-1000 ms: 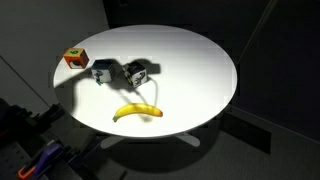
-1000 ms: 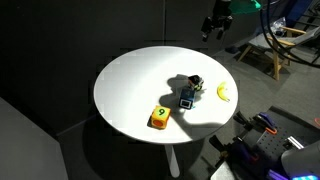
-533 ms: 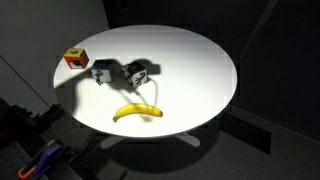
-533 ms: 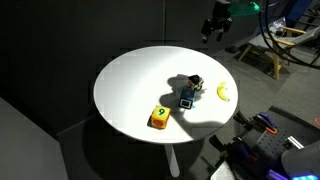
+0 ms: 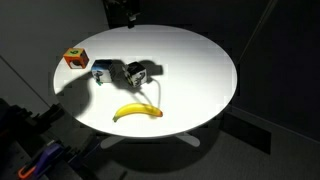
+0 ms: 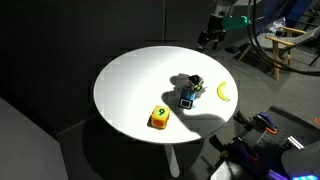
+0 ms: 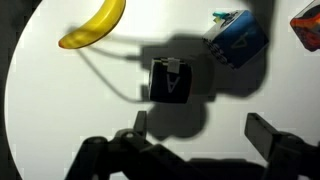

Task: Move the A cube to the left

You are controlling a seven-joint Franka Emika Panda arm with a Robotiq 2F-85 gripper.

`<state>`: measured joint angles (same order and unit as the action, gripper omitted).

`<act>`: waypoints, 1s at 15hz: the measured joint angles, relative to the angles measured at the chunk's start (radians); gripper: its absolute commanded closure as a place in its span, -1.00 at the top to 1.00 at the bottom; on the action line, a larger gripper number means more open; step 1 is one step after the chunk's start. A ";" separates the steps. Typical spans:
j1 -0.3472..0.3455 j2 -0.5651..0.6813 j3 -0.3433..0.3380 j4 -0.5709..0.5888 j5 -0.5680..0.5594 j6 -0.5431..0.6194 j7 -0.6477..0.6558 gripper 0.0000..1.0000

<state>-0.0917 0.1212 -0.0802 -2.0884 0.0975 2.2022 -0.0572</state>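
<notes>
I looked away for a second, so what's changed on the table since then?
The hand has dropped a little toward the table, open and holding nothing. The A cube, blue cube, orange cube and banana have not moved.

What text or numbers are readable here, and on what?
"A": white letter on the upward face of the black cube, wrist view.
Possibly "9": dark mark on the top of the orange cube in an exterior view; too small to be sure.
Blue-and-white cube: markings blurred, unreadable.
Banana: no text visible.
</notes>
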 measured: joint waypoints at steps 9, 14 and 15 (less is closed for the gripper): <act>0.000 0.144 0.004 0.013 -0.004 0.093 -0.020 1.00; 0.000 0.231 0.003 0.056 -0.034 0.092 -0.004 1.00; 0.001 0.247 0.003 0.068 -0.043 0.092 0.000 1.00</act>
<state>-0.0911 0.3681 -0.0769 -2.0205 0.0541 2.2944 -0.0569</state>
